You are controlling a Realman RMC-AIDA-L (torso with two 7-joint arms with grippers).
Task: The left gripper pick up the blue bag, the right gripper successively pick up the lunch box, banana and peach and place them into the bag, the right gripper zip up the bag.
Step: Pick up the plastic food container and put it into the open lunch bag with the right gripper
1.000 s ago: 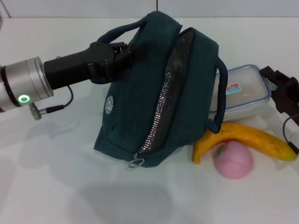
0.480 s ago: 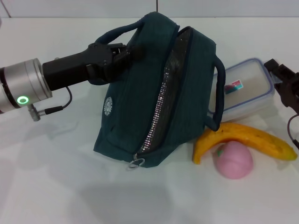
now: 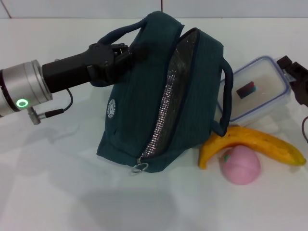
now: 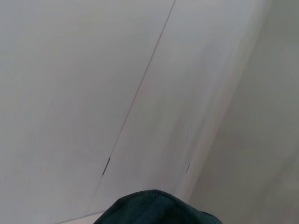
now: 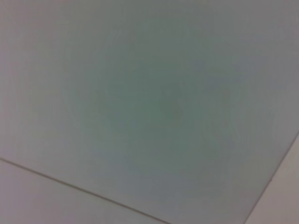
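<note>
The left gripper point(image 3: 126, 52) is clenched on the fabric of the blue bag's left side, with one carry handle looped around the gripper, holding the bag's top up and tipped toward the left side of the white table point(image 3: 48, 183). The bag's near bottom edge rests on the table. Its zipper point(image 3: 161, 118) is undone, and the long opening shows a silvery lining point(image 3: 180, 72); the zipper pull ring point(image 3: 140, 168) lies at the near end, by the table. The bag's second handle point(image 3: 227, 98) hangs down on the right side.

The lunch box point(image 3: 257, 91), a clear container with a blue-rimmed lid, sits tilted just right of the bag, its right end raised and its left end partly hidden behind the hanging handle. The right gripper point(image 3: 296, 77) is at the box's right end, at the right edge of the scene, grasping that end.

The banana point(image 3: 260, 144) lies on the table nearer than the box, its left tip touching the bag's lower right side. The peach point(image 3: 240, 165), pink, sits just near of the banana, touching it.

The left wrist view shows only a bit of dark bag fabric point(image 4: 159, 210) against a pale wall; the right wrist view shows only a plain pale surface.
</note>
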